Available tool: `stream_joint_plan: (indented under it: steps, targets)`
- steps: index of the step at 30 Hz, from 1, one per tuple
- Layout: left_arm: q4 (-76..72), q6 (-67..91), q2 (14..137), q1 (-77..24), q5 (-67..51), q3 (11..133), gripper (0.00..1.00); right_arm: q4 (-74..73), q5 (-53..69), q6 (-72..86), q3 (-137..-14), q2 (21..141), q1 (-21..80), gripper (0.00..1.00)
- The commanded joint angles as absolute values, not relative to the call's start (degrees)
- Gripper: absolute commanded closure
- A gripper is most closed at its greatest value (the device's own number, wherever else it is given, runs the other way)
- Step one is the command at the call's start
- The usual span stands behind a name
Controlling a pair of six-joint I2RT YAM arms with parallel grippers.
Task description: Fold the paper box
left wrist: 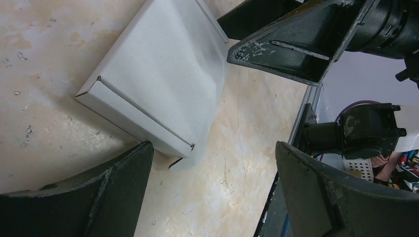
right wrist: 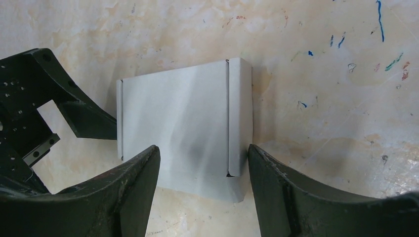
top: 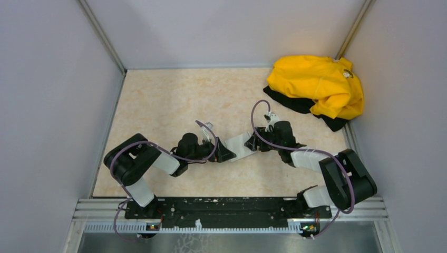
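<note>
Box (top: 240, 145) lay flat on the table (top: 174, 100), near its centre. We saw the left gripper (top: 224, 153) at the box's 8 o'clock, jaws wide apart and one finger right at its edge. The right gripper (top: 255, 143) sat at its 3 o'clock, jaws apart over one end; whether they touched it we could not tell.

- The paper box (top: 240, 145) is pale grey-white thin cardboard, folded into a small, flat rectangular box with its top closed.
- It lies flat on the marbled beige table (top: 174, 95), broad face up, about mid-width and nearer the near edge than the far one.
- It sits slightly skewed to the table's edges.
- A narrow folded panel runs along one edge, with small slits at its corners.
- The surface is plain, smooth and unmarked.
</note>
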State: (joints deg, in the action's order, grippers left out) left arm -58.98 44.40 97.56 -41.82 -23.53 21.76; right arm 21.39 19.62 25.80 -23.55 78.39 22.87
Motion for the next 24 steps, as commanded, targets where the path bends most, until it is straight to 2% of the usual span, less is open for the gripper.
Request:
stream_joint_plan:
  steps: [1,24]
  targets:
    - [-61.8,44.7,97.8,-42.4,-23.3,23.0,0.01,23.6,20.8,26.4,-23.2,75.6,22.6,0.35]
    - [-53.0,43.4,87.1,-43.7,-21.2,23.0,0.01,20.1,22.1,29.2,-22.8,67.9,27.0,0.34]
